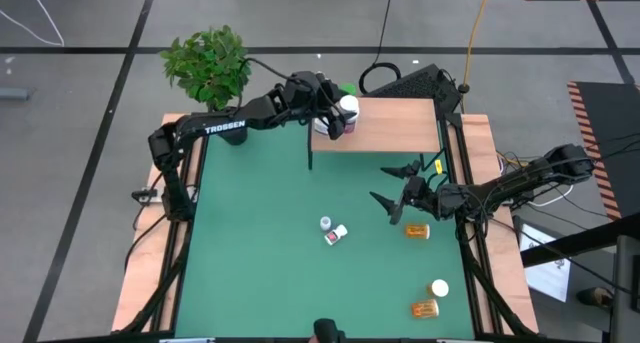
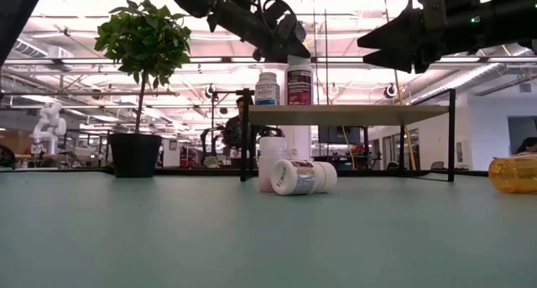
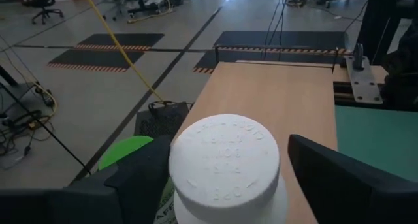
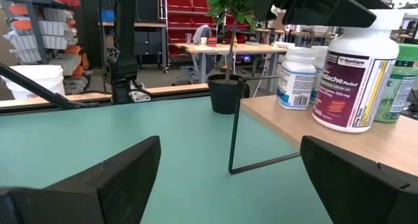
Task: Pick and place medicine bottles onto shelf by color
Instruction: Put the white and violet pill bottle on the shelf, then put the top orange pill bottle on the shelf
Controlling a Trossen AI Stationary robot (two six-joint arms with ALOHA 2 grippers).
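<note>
- Nearest the low camera, two small white medicine bottles [image 2: 294, 175] sat together mid-mat, one upright and one on its side, touching.
- To the right of them, amber bottles [image 1: 417, 230] lay on the green mat [image 1: 260, 253] near the right rail, with a white-capped one [image 1: 439, 288] and another amber one [image 1: 425, 308] closer to the front edge.
- The right gripper [image 1: 396, 191] hovered above the mat between the shelf and the nearest amber bottle, its fingers spread wide and holding nothing.
- Farther back stood the shelf [image 1: 400, 133], a light-wood board on thin black legs.
- At the shelf's back left corner, the left gripper [image 1: 333, 118] straddled a white bottle with a maroon label [image 4: 353, 67] that stood upright on the board; the fingers were parted on either side of its cap [image 3: 224, 160], seemingly letting go.
- Beside it stood a smaller blue-labelled white bottle [image 4: 295, 77] and a green-capped bottle [image 3: 127, 155].
- Judgement: to finish this placement well, the fingers should open fully, then lift straight up so neither brushes the cap or tips the neighbouring bottles.
- At the table's back left corner stood a potted plant [image 1: 208, 68].
</note>
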